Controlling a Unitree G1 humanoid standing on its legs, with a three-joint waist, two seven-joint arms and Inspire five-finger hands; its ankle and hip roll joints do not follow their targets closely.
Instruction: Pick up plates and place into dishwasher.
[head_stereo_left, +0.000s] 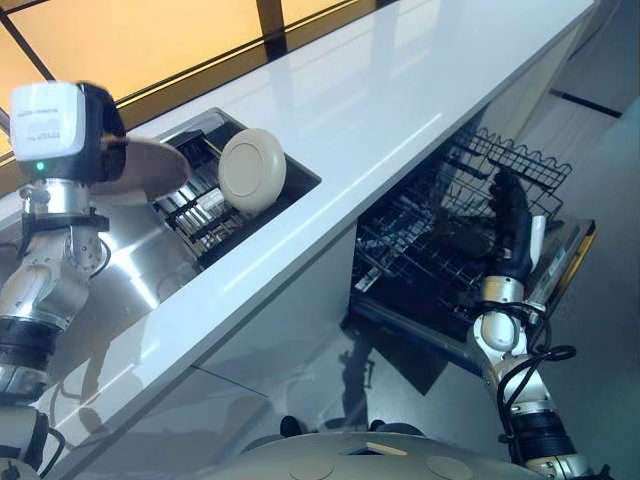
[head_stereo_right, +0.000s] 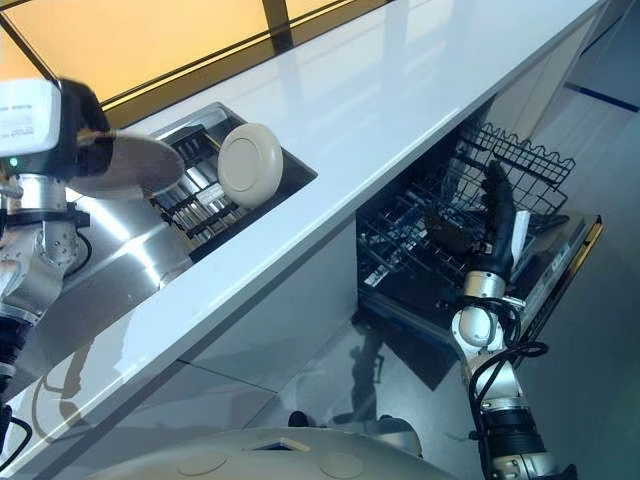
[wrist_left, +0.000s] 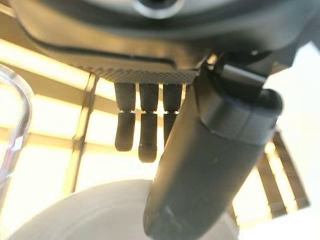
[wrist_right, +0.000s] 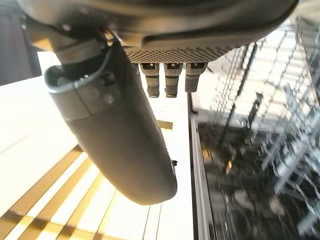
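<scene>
Grey plate (head_stereo_right: 135, 165) sits pinched in my left hand (wrist_left: 200, 150) over the sink rack (head_stereo_left: 205, 215); my right hand (head_stereo_right: 498, 215), fingers straight and empty, hovers at the dishwasher rack (head_stereo_right: 440, 235).

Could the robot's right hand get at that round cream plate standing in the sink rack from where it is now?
Probably not. The right hand hangs above the dishwasher rack, higher than the white counter, which lies between it and the cream plate. The left hand is far nearer.
</scene>
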